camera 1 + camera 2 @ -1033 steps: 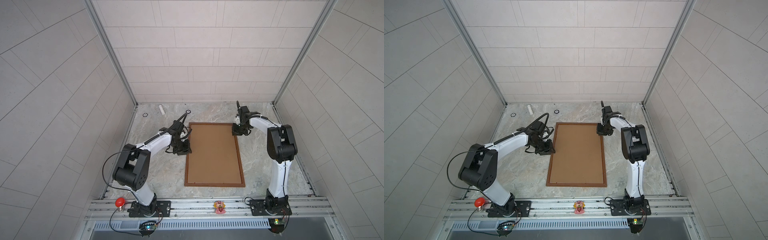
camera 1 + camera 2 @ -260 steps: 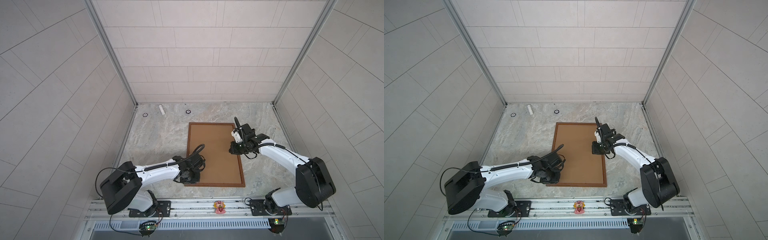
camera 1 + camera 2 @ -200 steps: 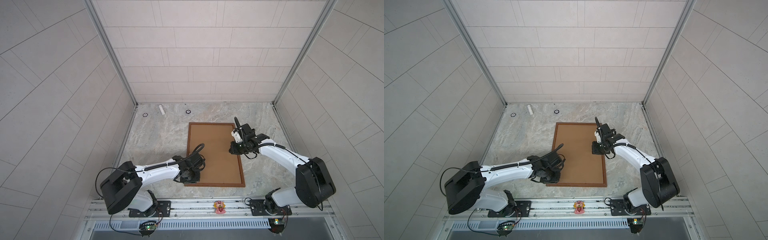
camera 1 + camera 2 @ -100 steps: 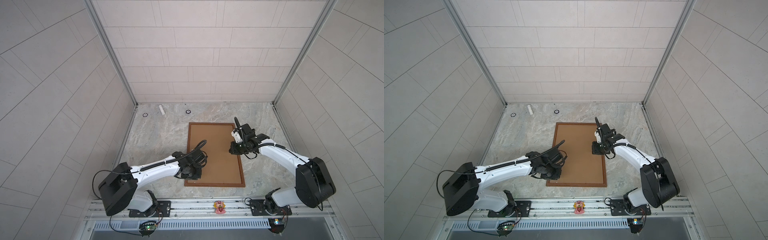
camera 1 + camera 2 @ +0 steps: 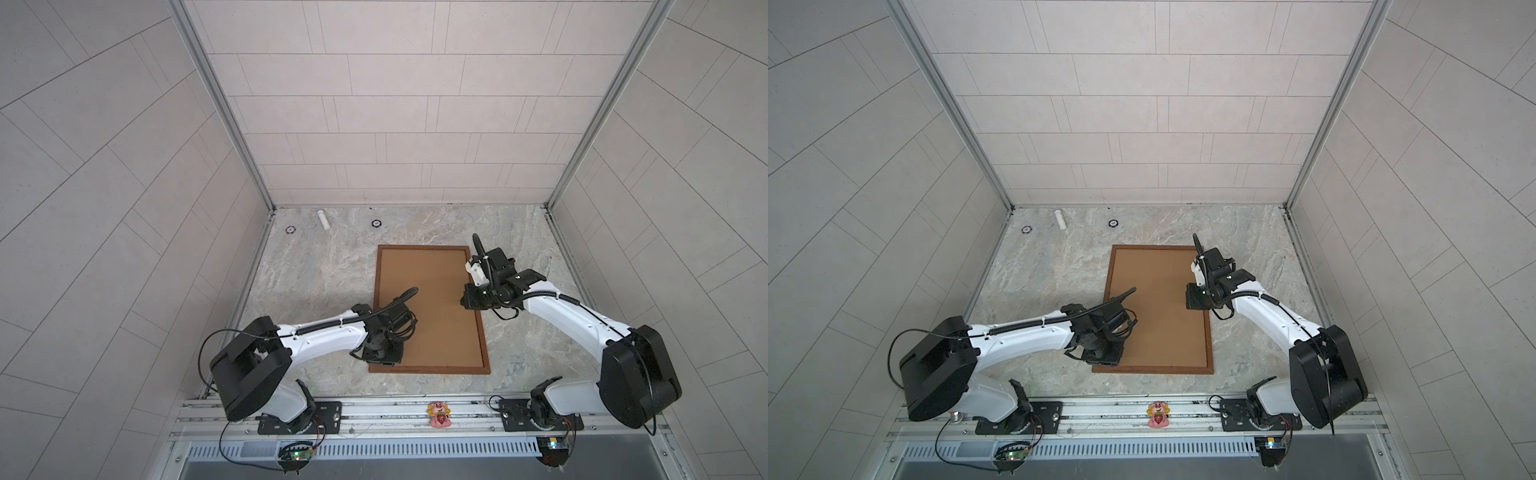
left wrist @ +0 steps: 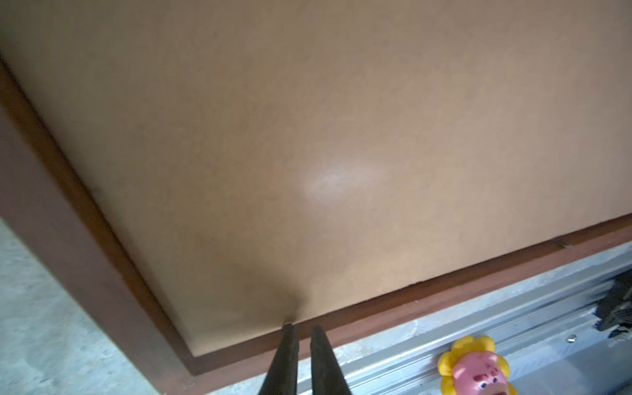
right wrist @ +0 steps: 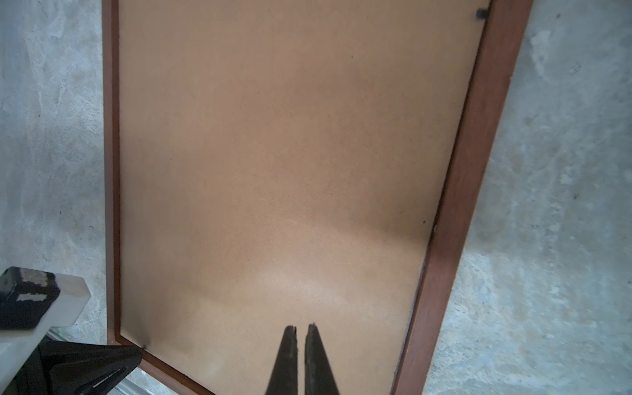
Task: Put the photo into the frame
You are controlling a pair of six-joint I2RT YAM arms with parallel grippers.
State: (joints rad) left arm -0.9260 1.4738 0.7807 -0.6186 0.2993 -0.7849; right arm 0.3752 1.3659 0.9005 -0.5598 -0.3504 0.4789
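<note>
Left wrist view: left gripper [image 6: 301, 330] jaws nearly closed, empty, at frame [image 5: 482, 328] near corner; right gripper [image 7: 300, 330] jaws nearly closed, empty, above backing board [image 5: 428, 299]; photo unseen, presumably beneath; press corners evenly.

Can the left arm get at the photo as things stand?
Probably not: no photo shows. The backing board fills the frame, covering whatever lies beneath, and the left gripper, nearly shut, sits at the board's near edge.
</note>
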